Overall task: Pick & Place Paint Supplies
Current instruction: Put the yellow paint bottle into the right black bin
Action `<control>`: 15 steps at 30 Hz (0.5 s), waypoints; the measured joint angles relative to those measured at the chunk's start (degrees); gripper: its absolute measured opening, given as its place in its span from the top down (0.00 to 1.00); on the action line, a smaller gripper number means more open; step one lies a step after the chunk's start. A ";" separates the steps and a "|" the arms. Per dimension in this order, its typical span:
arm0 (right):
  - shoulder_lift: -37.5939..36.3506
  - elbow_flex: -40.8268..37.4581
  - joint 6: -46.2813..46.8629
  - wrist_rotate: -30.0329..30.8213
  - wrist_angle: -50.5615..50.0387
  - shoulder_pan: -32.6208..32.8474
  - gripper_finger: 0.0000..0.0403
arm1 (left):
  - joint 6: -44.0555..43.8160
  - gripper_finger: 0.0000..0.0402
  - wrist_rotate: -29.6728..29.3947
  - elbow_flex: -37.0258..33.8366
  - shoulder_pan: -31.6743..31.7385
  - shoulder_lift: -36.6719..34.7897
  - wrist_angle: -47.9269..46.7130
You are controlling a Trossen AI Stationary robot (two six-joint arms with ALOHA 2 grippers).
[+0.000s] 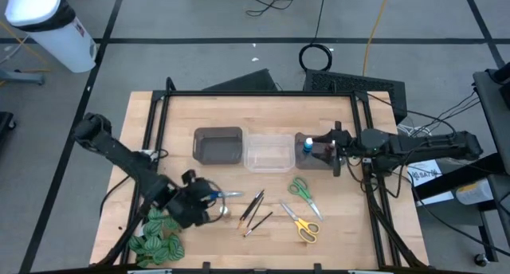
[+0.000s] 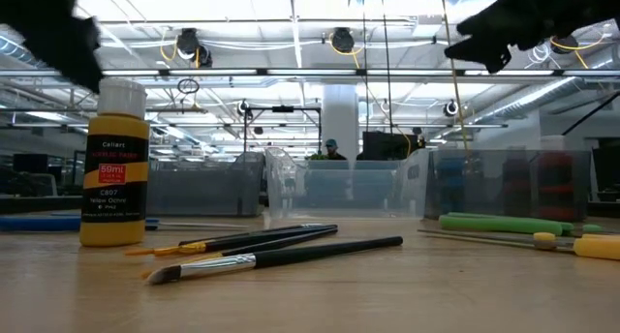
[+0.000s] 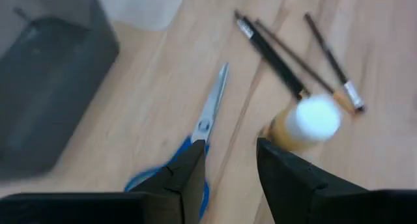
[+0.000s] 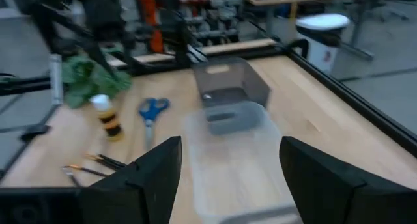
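Standing on the wood beside the blue scissors [image 1: 221, 195] and brushes [image 1: 253, 206]: white-capped yellow bottle [image 3: 306, 123], ungrasped. Hovering just above, left gripper [image 3: 229, 168], jaws parted, empty. Already binned: two bottles, one blue, one red. Waiting at that bin, right gripper [image 1: 336, 149], partly open. Left on the table: green scissors [image 1: 303, 193], yellow scissors [image 1: 301, 225].

A pale wooden tabletop [image 1: 239, 115] in a black frame stands on a grey floor [image 1: 199, 19] crossed by dark lines, cables trailing over it. A white bin [image 1: 52, 23] sits at one corner. Beyond, long ceiling lights [image 2: 291, 23] run over rows of workbenches
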 joint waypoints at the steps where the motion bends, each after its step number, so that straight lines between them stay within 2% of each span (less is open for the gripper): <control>1: 0.02 0.00 -0.25 -0.02 0.84 0.93 0.40 | -2.40 0.64 -0.83 -1.33 -1.38 0.00 -0.20; 5: 0.00 0.00 -1.52 0.00 4.37 4.61 0.40 | -11.73 0.66 -0.61 -7.20 -6.35 0.02 2.25; 9: 0.09 0.06 -2.61 0.10 5.65 7.35 0.40 | -14.63 0.65 2.47 -13.61 -7.35 1.95 12.67; 13: 0.31 0.07 -2.78 0.30 5.65 8.77 0.40 | -17.59 0.57 5.03 -15.86 -6.46 2.09 17.12; 15: 0.57 0.07 -2.76 0.31 5.65 9.09 0.40 | -15.34 0.50 3.64 -16.02 -5.79 2.70 18.43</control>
